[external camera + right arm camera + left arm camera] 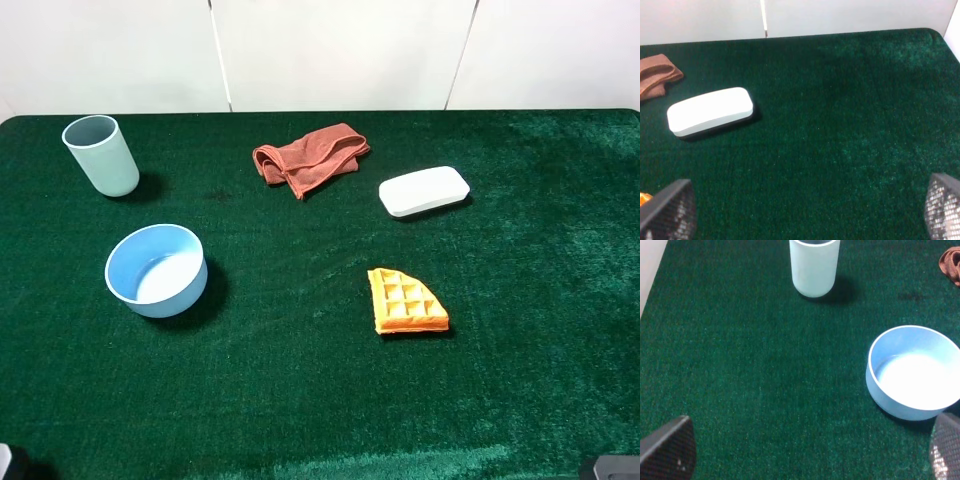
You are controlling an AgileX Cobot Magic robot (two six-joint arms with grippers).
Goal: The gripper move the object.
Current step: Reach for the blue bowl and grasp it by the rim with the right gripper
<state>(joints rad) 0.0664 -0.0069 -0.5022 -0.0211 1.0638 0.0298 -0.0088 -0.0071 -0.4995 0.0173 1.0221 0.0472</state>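
With the round light-blue plastic bowl [156, 270] upright at the left of the high view on the green felt tabletop [300, 400], I'd bring the black left gripper [805, 460], jaws spread wide and empty, down astride its rim wall before closing.

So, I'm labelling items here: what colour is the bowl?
Light blue, paler inside the bowl; clearest in the exterior high view.

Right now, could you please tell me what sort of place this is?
Probably a staged test table, not a real kitchen: a green felt-like table cover, plain white panels behind, and unrelated things spaced apart, such as a bowl, a cup and a waffle piece.
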